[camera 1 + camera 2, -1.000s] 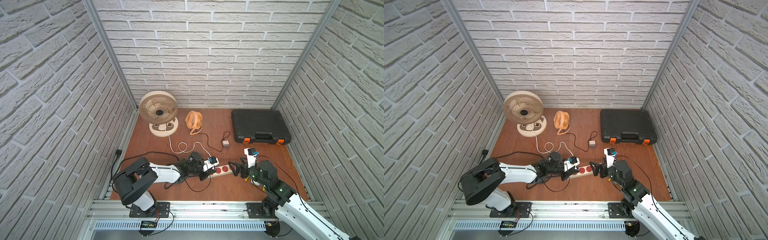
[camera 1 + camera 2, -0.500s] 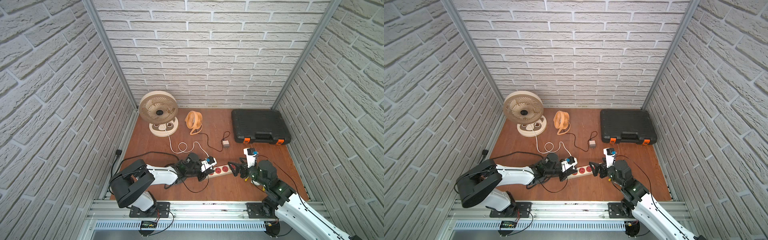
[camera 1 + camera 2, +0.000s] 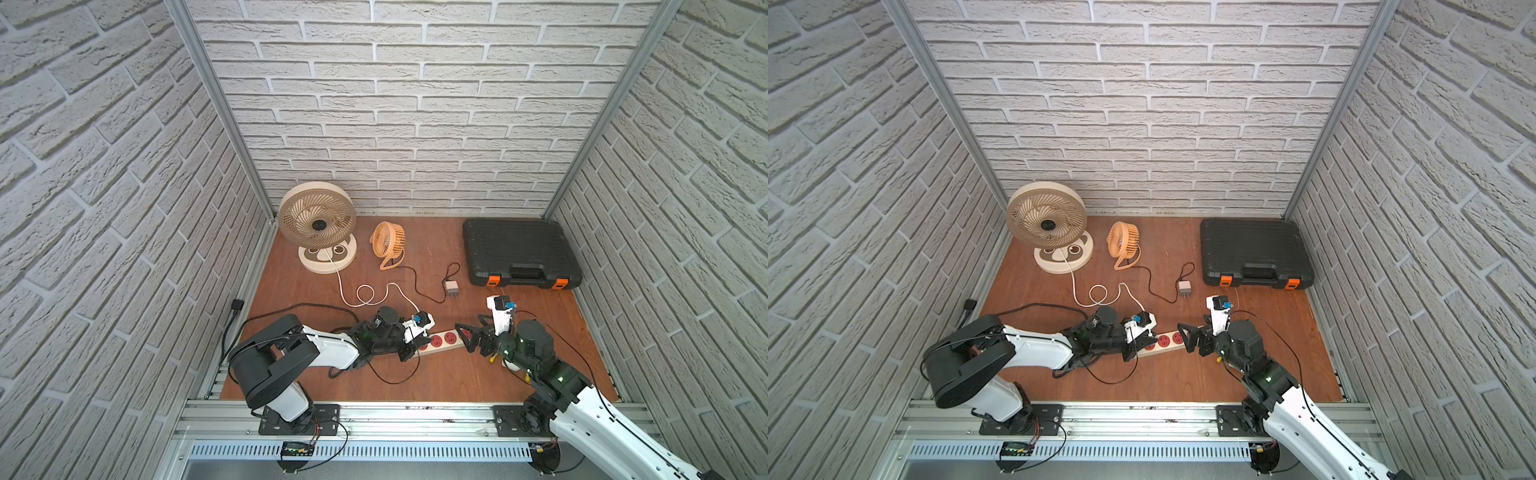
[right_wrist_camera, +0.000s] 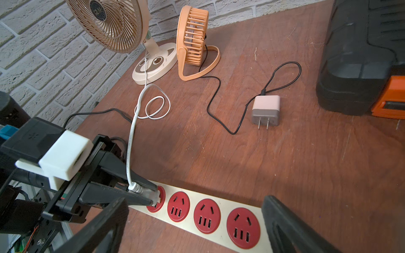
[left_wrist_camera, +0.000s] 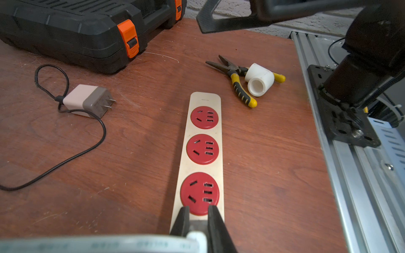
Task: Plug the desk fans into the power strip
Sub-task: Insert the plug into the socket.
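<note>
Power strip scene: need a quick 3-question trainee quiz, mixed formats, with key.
1. True or false: the right gripper is shut on the power strip.
2. The left gripper pinches a plug at the strip's end socket. Its white cable runs to: A) cream fan B) orange fan C) black case.
3. Short answer: is the orange fan's charger plugged in?

Key:
1. False. Its jaws stand open either side of the strip's far end.
2. A.
3. No. It lies loose on the table, prongs bare.
</note>
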You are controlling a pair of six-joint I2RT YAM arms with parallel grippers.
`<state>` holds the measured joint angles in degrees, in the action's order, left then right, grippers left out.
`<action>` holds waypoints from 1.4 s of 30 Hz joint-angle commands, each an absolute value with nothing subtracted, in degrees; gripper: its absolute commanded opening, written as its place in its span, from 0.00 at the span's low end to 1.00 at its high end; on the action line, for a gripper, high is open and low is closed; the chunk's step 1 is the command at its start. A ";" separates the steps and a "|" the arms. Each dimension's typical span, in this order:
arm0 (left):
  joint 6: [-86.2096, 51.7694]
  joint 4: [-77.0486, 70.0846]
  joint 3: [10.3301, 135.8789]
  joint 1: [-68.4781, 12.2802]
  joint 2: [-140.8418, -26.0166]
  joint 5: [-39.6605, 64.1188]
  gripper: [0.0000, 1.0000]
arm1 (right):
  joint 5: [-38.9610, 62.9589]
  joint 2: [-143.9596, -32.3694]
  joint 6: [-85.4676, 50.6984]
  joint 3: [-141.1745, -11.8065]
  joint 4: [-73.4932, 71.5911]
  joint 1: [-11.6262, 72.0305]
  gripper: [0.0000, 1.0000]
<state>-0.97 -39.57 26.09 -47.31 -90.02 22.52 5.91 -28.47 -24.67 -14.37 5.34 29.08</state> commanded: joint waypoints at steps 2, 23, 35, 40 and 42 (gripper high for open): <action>-1.02 -38.22 26.22 -47.76 -91.55 21.77 0.00 | 6.73 -28.54 -24.30 -13.62 2.55 28.92 1.00; 0.30 -36.94 24.53 -47.54 -91.88 21.52 0.00 | 7.90 -29.17 -24.52 -13.62 1.67 28.87 0.99; -0.35 -40.39 22.50 -47.93 -93.22 21.00 0.00 | 8.19 -28.90 -24.40 -13.62 1.68 28.91 0.99; -0.52 -40.92 20.24 -47.97 -91.72 19.78 0.00 | 8.84 -29.71 -24.39 -13.62 0.79 28.91 0.98; -0.72 -41.44 19.62 -47.99 -91.80 19.58 0.00 | 9.23 -30.12 -24.43 -13.62 0.48 28.92 0.98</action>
<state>-0.16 -46.52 22.28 -47.62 -91.05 21.61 8.12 -29.80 -24.69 -14.37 3.84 29.08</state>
